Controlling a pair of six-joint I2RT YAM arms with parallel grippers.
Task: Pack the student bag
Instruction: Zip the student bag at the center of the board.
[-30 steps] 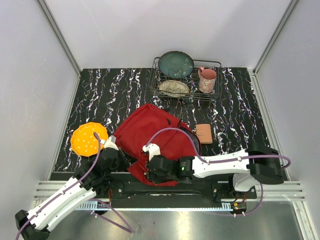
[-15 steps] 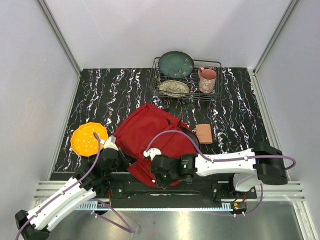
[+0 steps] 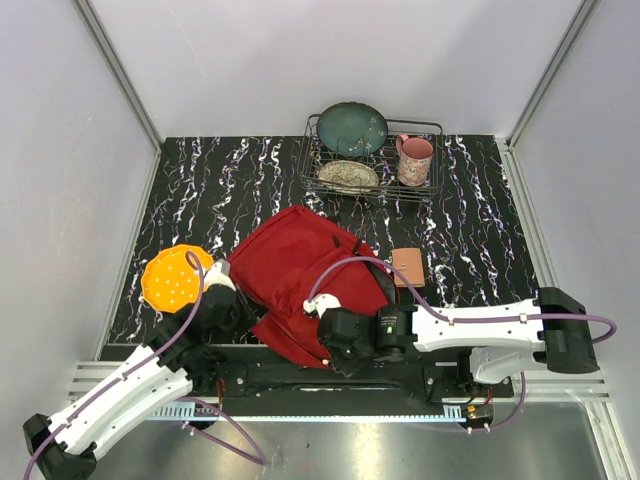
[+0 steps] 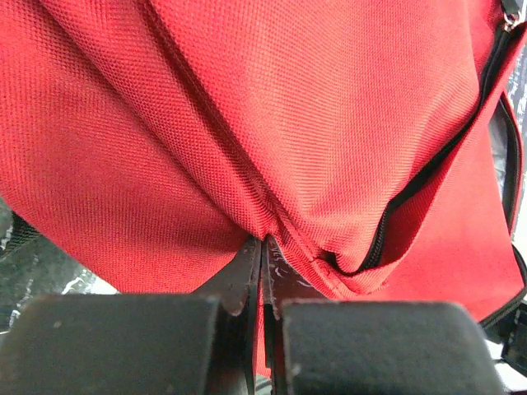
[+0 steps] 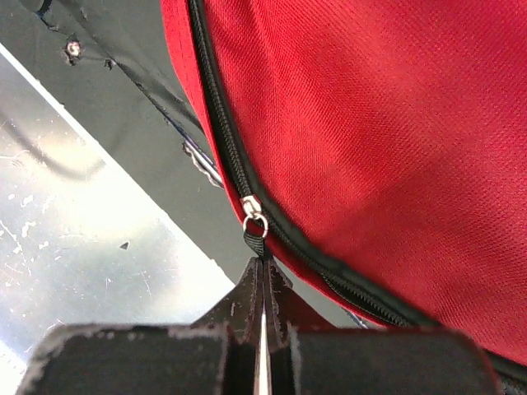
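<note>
The red student bag lies on the dark marbled table near the arms' bases. My left gripper is shut on a fold of the bag's red fabric at its left edge. My right gripper is shut on the black zipper pull tab at the bag's near edge, below the silver slider on the black zipper. The bag's red fabric fills most of both wrist views. An open black zipper shows in the left wrist view.
An orange disc lies left of the bag. A small brown wallet lies to its right. A wire dish rack with a dark plate, a patterned plate and a pink mug stands at the back. The metal table edge is below the bag.
My right gripper has moved right along the bag's near edge with the zipper pull. My left gripper has shifted slightly up and left, still holding the fabric.
</note>
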